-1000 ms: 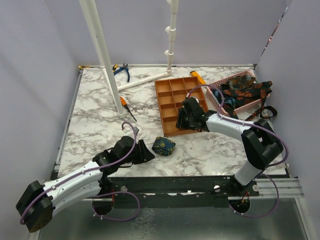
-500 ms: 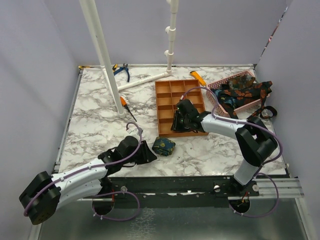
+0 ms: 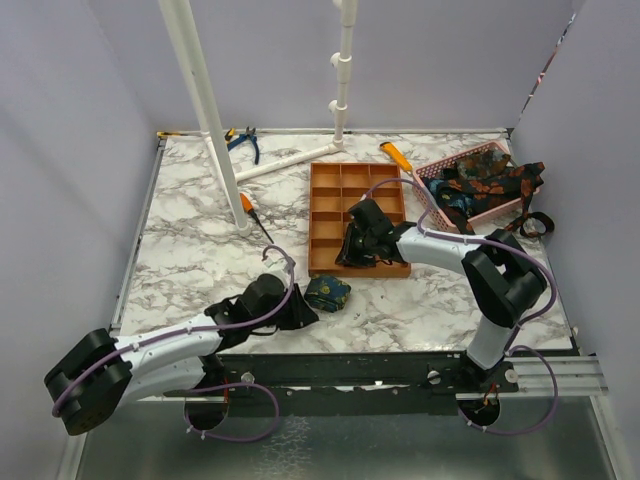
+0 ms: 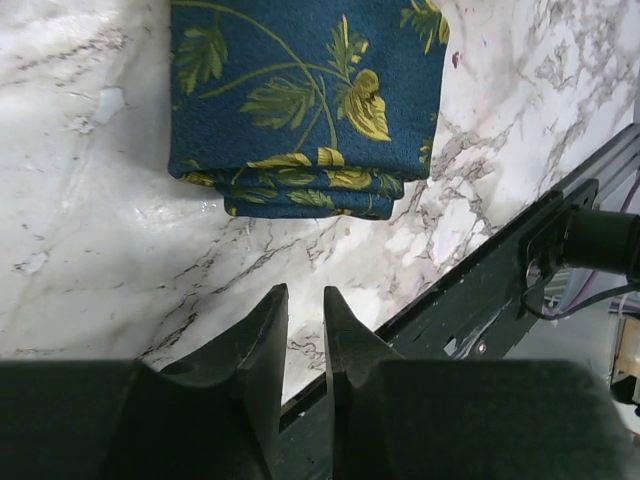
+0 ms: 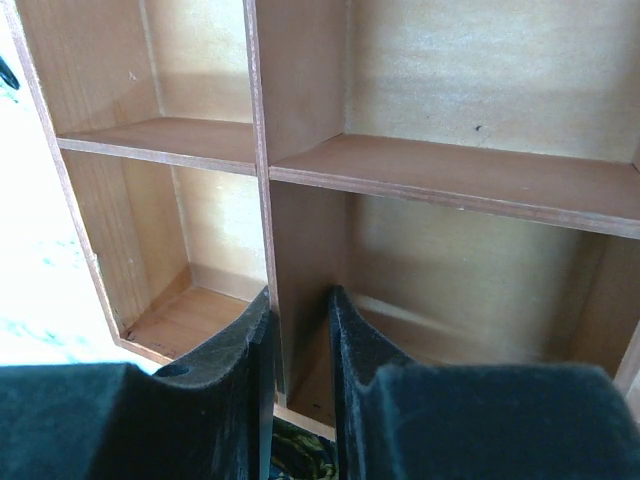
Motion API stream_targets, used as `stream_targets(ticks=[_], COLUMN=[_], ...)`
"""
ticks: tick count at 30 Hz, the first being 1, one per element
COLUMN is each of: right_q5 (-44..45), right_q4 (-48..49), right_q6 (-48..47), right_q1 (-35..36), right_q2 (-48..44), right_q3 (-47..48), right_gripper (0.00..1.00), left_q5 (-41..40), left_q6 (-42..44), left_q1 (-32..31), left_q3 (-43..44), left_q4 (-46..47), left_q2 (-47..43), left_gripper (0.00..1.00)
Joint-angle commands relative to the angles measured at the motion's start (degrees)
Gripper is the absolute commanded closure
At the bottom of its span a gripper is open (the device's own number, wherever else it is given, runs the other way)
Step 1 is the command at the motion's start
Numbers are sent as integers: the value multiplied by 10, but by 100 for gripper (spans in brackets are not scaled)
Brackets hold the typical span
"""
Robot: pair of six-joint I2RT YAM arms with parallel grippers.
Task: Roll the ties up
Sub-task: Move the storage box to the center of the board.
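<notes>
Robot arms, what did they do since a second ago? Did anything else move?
The left gripper slid right, closer to the rolled tie, without touching it. The right gripper moved left across the orange tray and now straddles one divider. The tray turned a little straighter. Nothing was picked up or let go. The rolled tie and the pink basket stayed put.

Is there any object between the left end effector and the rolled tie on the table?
No. Only bare marble table lies between the left end effector and the rolled tie; nothing visible blocks the way.
</notes>
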Motion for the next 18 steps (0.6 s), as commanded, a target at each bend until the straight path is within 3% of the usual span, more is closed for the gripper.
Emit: stream_targets(ticks=[1, 8, 18], right_q5=[-61, -58, -57], right_q4=[-5, -16, -25], right_q6=[48, 40, 35], right_q1=[9, 10, 11], right_q2=[19, 11, 4], right_q3=[6, 0, -7], right_gripper=[78, 78, 78], left_q5=[-30, -59, -107], left_q6=[19, 13, -2], left_q1=[-23, -46, -70], left_q3=[-1, 10, 40], left_q4=[28, 85, 134], left_q2=[24, 86, 155], left_gripper=[80, 94, 100])
